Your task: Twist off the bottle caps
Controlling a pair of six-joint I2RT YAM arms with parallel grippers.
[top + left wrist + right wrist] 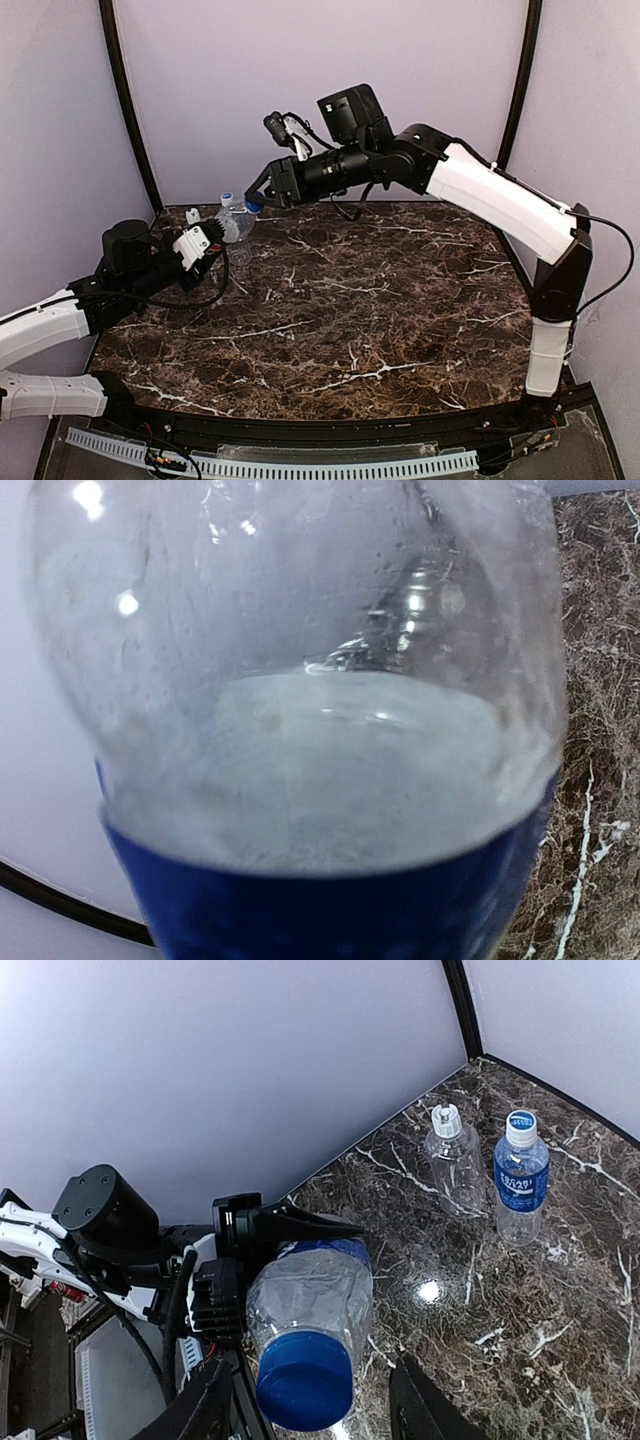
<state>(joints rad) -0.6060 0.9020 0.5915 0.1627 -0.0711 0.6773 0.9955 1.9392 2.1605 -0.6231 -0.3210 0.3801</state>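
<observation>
Mostly hidden behind the clear blue-labelled bottle [312, 1290] it grips, our left tool [218, 238] holds it tilted above the marbled table [520, 1340]; our right tool [312, 1368] brackets the round blue cap [303, 1388], jaws apart.

Clear glossy plastic bottle [310, 1295], smooth blue plastic cap [303, 1380], polished dark marble table [380, 300]
</observation>
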